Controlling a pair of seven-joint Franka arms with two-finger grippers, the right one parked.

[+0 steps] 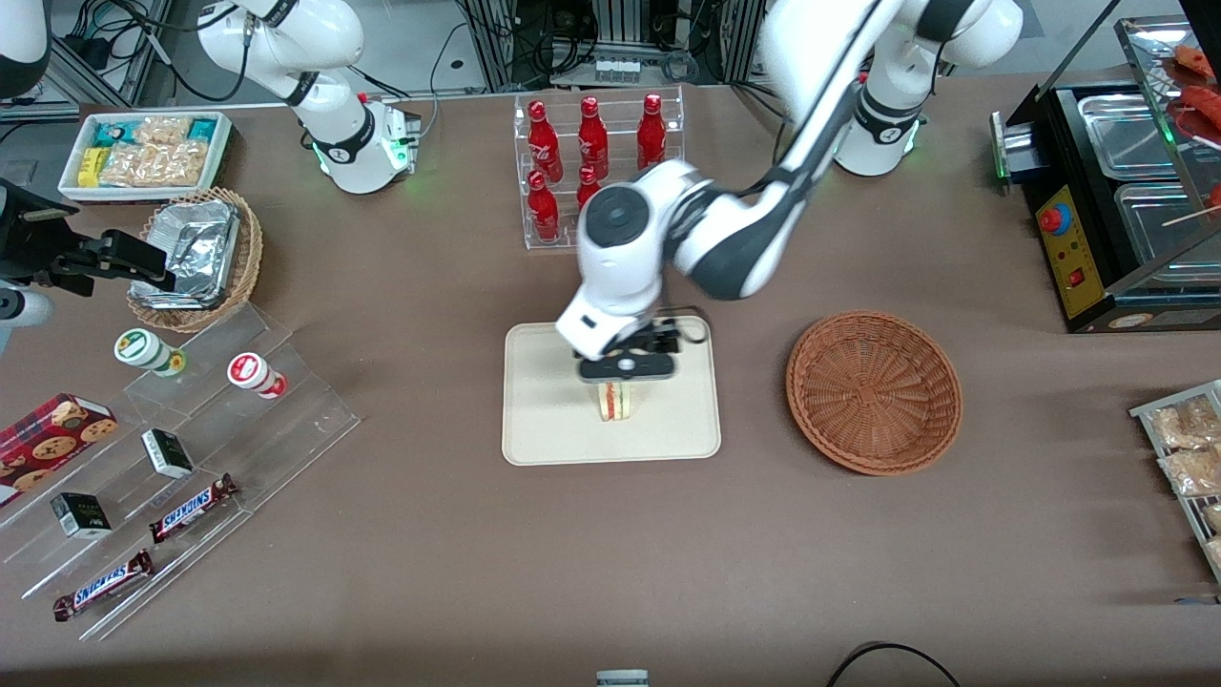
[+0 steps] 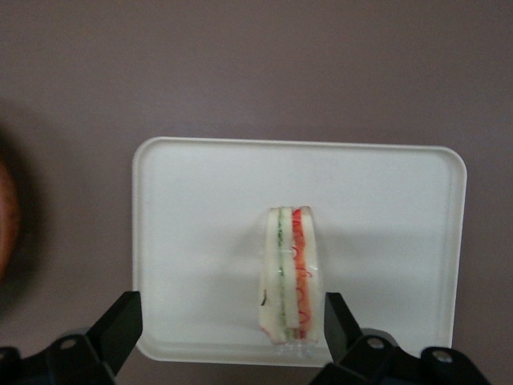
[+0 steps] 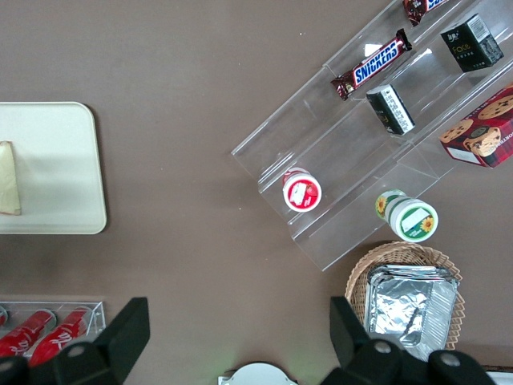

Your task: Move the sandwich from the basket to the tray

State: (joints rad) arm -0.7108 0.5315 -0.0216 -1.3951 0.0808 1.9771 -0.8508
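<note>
Sandwich (image 1: 616,402) is standing on its edge on the tray (image 1: 544,420), cut side with red-orange and green layers showing toward the front camera. The left arm's gripper (image 1: 625,377) is hovering directly above it; in the wrist view the fingers (image 2: 120,325) are sitting spread wide, one just beside the sandwich (image 2: 292,277) and the other well apart from it, so the gripper is judged open and gripping nothing. The basket (image 1: 874,391) is lying bare on the desk (image 1: 382,534) beside the tray, toward the working arm's end. Transfer is looking essentially done; what is remaining appears to be lifting the arm clear without tipping the wedge.
</note>
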